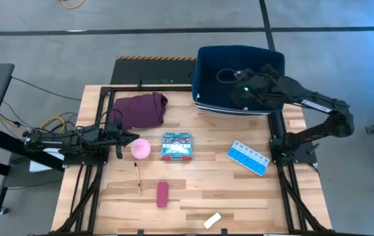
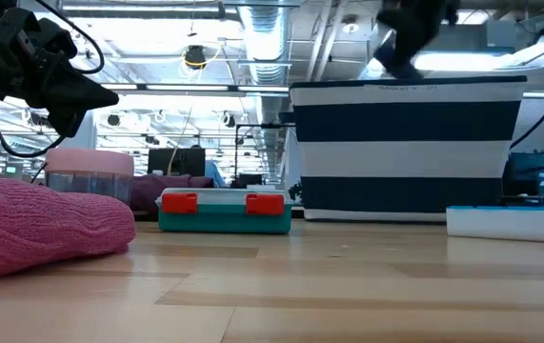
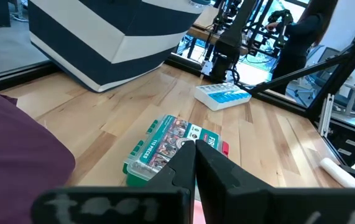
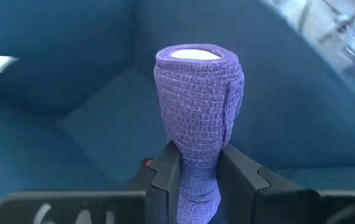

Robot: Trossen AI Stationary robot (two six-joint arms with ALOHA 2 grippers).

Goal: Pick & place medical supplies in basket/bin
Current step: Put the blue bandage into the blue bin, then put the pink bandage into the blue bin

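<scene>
A purple roll is held over the inside of the navy bin, with my right gripper shut on it. The bin stands on the table's far right. On the table lie a pink-lidded round tub, a teal box, a blue-white pill organizer, a maroon roll, a thin stick and a white packet. My left gripper waits shut at the table's left, just left of the pink-lidded tub, touching nothing. My right gripper pinches the purple roll's near end between its two fingers, which lie across the roll. The roll is squeezed narrow there. It sticks out ahead of the fingers, lifted clear above the bin's floor. The fingers slant down into the bin from the table's right.
A maroon cloth lies bunched at the far left, beside the bin. Black frame rails run along the table's left and right sides. Bare wood lies between the teal box and the pill organizer.
</scene>
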